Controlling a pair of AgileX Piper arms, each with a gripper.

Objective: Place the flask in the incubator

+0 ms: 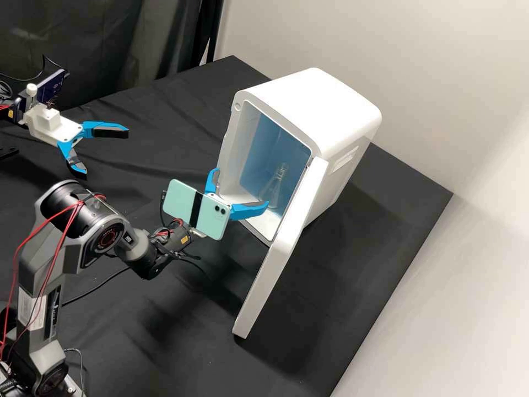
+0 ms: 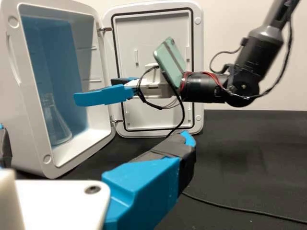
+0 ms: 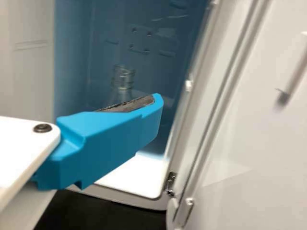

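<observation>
My right gripper point(image 1: 237, 193) wide, empty, at incubator point(image 1: 325, 110) mouth, flask point(image 1: 275, 184) inside at its three o'clock, left gripper point(image 1: 102, 150) wide too, its wrist view adding the door point(image 2: 158, 28) inner face

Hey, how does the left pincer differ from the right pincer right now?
The right pincer sits at the incubator's open front, near the flask inside; the left pincer hangs over the bench, far from it. A mint-green phone covers the right pincer's body in the high view; the left pincer's white body shows bare. Both have blue fingers, open and empty.
</observation>
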